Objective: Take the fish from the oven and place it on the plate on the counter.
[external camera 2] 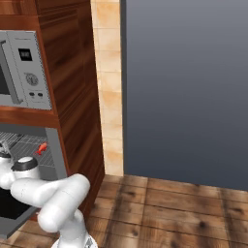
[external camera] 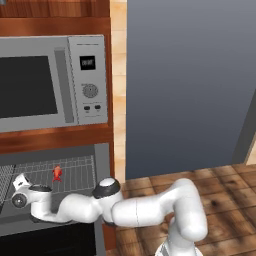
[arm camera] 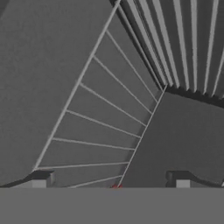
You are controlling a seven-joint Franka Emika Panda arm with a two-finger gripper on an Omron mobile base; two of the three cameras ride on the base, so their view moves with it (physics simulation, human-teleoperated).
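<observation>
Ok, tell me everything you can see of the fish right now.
The fish is small, slender and red-orange, lying on the wire rack inside the open oven, below the microwave. From the left base view it sits toward the middle of the rack; from the right it shows near the oven's right wall. Nothing grips it: the claw is open, with a sliver of red at the bottom edge between its tips. Finer detail is too small to tell.
</observation>
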